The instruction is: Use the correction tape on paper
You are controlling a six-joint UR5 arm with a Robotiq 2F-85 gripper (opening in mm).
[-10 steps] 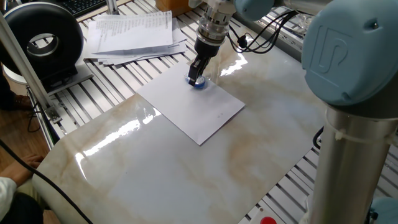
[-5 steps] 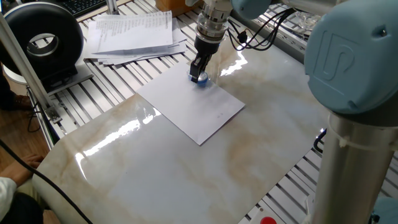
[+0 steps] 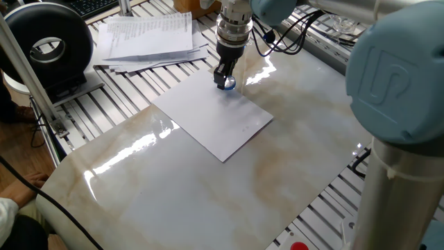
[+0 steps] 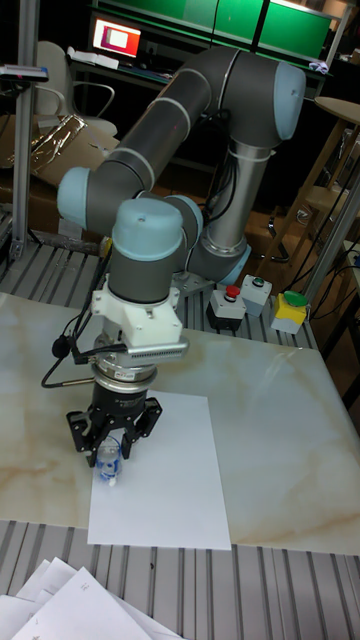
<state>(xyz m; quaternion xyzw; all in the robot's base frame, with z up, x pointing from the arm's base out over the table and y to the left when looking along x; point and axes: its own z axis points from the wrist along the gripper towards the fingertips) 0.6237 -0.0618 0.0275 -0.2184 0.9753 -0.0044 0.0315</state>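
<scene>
A: Two views, left to right. Fixed view: black round device (image 3: 47, 43) far left, stack of printed papers (image 3: 147, 36) next, then the paper (image 3: 211, 114) flat on the marbled bench (image 3: 208, 187). Gripper (image 3: 225, 79) stands at the sheet's far corner.

B: Tall fixed view adds what?

A: Button boxes (image 4: 258, 300) behind the bench, a lit screen (image 4: 117, 37) at the back, the whole arm. Gripper (image 4: 113, 452) comes straight down at the sheet's (image 4: 170, 480) left edge.

B: Jaws?

A: Narrow, closed on the correction tape (image 4: 109, 462). It hangs pale and clear between the fingers (image 4: 82, 438), its low end at or just over the sheet's edge. Contact with the sheet: cannot tell.

B: Hard to read?

A: Fixed view shows only a blue speck (image 3: 228, 85) under the fingers; the dispenser's shape is lost. Printed stack is cut off at the bottom of the tall view.

B: Against a second ago?

A: Gripper and tape have shifted slightly toward the sheet's far corner. Sheet unmoved.
</scene>
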